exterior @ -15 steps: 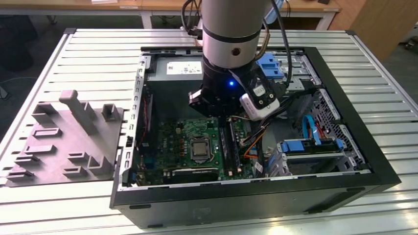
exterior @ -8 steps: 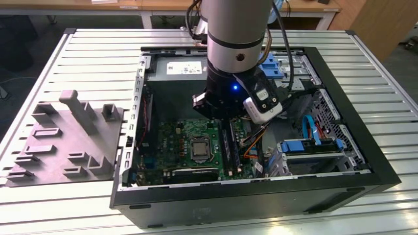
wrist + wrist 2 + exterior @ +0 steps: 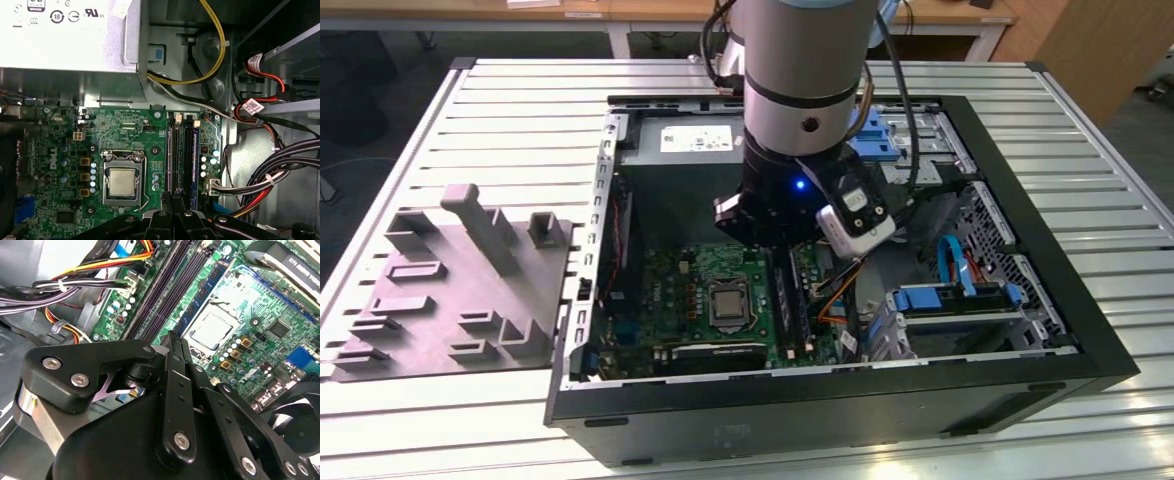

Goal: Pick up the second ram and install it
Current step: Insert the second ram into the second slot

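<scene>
Down inside the open computer case (image 3: 854, 410) on the slatted desk (image 3: 480, 110), my arm (image 3: 801, 80) reaches to the green motherboard (image 3: 130, 130), and my jaws hang low over the long black slots (image 3: 175, 160), just beside the square silver socket (image 3: 122, 181). The jaws are drawn narrow, the tips nearly together. Whether anything is pinched between them I cannot tell, because my own black linkage hides that spot in both wrist views.

The second ram (image 3: 205, 292) — a bluish strip with a row of dark chips — stands on edge along the slots, on the socket's side of them in the second wrist view. Its near end runs right up to my tips.

Bundled cables (image 3: 270, 180) lie on the far side of the slots from the socket. A silver power supply (image 3: 65, 45) sits beyond the board. Outside the case, at the exterior view's left, a grey moulded fixture (image 3: 467, 290) rests on the desk — well apart from me.
</scene>
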`<state>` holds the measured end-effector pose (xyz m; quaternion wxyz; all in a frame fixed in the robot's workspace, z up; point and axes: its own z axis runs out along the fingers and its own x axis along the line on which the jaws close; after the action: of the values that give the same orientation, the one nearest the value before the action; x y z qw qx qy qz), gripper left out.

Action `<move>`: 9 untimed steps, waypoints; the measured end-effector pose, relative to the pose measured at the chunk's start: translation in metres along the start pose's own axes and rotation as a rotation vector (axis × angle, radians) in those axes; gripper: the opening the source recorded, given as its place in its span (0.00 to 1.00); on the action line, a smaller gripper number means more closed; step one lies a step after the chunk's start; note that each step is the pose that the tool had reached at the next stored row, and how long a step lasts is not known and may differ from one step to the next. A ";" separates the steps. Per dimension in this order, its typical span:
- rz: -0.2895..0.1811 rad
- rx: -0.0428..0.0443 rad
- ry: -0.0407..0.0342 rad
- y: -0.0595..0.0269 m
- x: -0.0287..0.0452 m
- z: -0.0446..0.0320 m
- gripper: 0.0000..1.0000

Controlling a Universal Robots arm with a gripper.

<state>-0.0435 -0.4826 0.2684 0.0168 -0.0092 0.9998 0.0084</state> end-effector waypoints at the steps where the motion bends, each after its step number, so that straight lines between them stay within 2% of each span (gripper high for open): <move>1: 0.000 -0.0003 -0.0001 -0.0001 0.0000 0.0006 0.12; 9: 0.029 0.0011 -0.0004 -0.0013 0.0003 0.0068 0.12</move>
<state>-0.0435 -0.4838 0.2616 0.0169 0.0054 0.9998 0.0081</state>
